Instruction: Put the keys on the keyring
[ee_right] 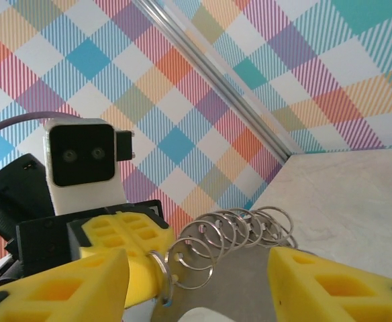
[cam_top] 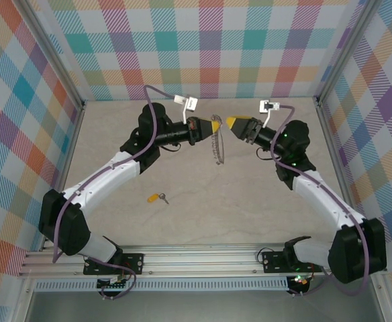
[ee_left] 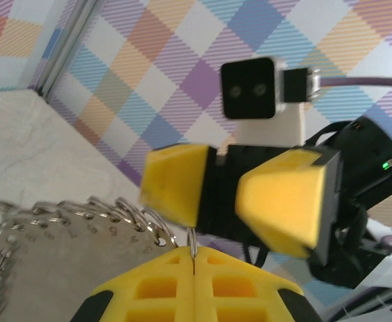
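The tiny key [cam_top: 157, 198] with a yellow-orange head lies on the table, left of centre, far from both grippers. The keyring [cam_top: 217, 146] hangs in the air at mid-back. Up close it is a flat grey numbered plate [ee_left: 62, 248] carrying several silvery split rings [ee_right: 250, 235]. My left gripper [cam_top: 216, 125] [ee_left: 194, 258] is shut on one end ring [ee_right: 161, 282], which sticks up thin between its tips. My right gripper [cam_top: 231, 122] [ee_right: 196, 282] faces it, open, its fingers still short of the plate. Seen from the left wrist, one right finger [ee_left: 176, 184] sits just above the held ring.
Checkered walls [cam_top: 209, 47] and aluminium posts [cam_top: 330, 114] enclose the beige table [cam_top: 250, 208]. A rail [cam_top: 196, 258] carries both arm bases at the near edge. Purple cables [cam_top: 157, 124] loop along the arms.
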You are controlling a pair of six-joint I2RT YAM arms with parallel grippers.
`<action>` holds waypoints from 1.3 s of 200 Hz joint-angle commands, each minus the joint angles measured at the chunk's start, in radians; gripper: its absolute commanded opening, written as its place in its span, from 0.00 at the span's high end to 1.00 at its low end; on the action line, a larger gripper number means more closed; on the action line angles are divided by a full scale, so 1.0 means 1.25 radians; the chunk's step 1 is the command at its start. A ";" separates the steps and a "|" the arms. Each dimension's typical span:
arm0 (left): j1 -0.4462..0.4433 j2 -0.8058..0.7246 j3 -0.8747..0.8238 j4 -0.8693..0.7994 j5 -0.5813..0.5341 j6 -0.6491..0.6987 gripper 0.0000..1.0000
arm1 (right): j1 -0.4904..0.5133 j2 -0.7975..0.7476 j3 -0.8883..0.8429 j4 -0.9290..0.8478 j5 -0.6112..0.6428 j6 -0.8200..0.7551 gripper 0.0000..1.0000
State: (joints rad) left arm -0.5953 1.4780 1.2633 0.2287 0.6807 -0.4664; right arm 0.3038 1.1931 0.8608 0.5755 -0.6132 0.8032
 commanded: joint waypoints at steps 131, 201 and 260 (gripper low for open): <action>-0.006 0.052 0.230 -0.399 0.152 0.355 1.00 | -0.012 -0.031 0.055 -0.160 -0.258 -0.082 0.64; -0.006 0.066 0.243 -0.439 0.176 0.366 1.00 | -0.012 -0.003 0.061 -0.119 -0.263 -0.057 0.67; -0.006 0.066 0.250 -0.444 0.183 0.368 1.00 | 0.006 0.015 0.070 -0.105 -0.267 -0.053 0.70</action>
State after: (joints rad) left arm -0.5953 1.5631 1.5234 -0.3382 0.8749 -0.0284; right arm 0.2966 1.2060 0.9115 0.3981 -0.9188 0.7254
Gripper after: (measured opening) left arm 0.049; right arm 0.321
